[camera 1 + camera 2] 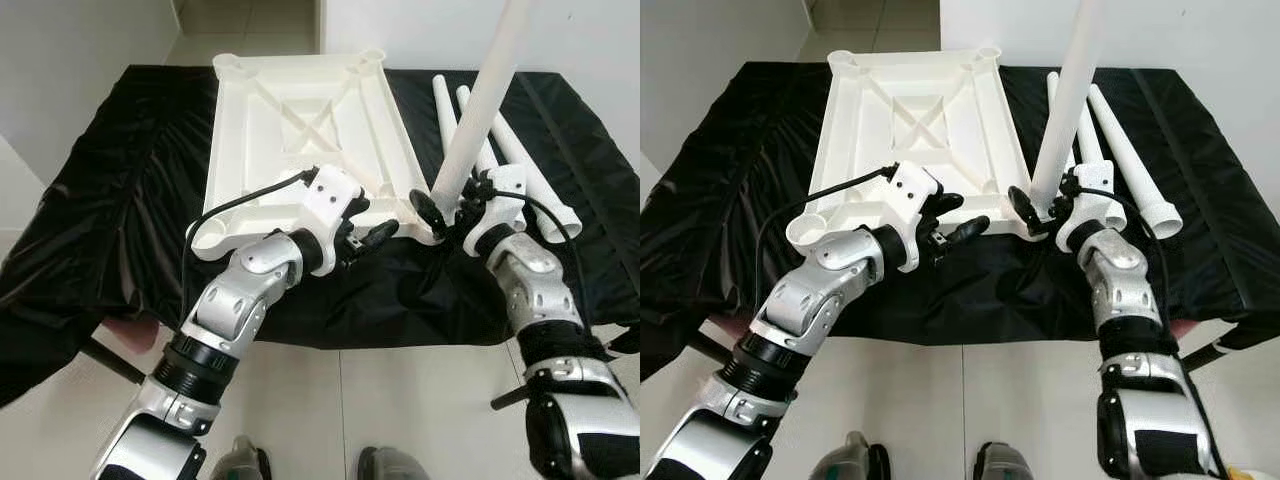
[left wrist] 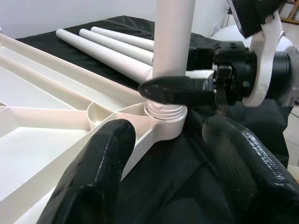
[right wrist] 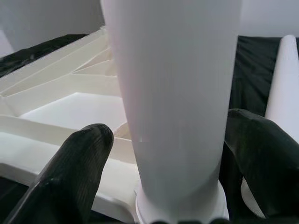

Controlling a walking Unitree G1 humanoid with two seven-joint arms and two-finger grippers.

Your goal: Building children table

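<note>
The white table top [image 1: 300, 110] lies upside down on a black cloth. A white leg [image 1: 480, 110] stands in the socket [image 2: 163, 121] at its near right corner, with screw threads showing at the base. My right gripper [image 1: 447, 215] is open around this leg low down, one finger [image 2: 177, 89] lying across its base. My left gripper [image 1: 368, 222] is open and holds nothing. It hovers at the top's front edge, just left of that corner, with its fingers [image 2: 93, 172] pointing at the socket. Spare white legs [image 1: 1140, 150] lie side by side to the right of the top.
The black cloth [image 1: 120, 200] drapes over a low surface and hangs off its near edge. Pale floor tiles [image 1: 400, 410] and my feet lie below. White walls stand at the left and behind.
</note>
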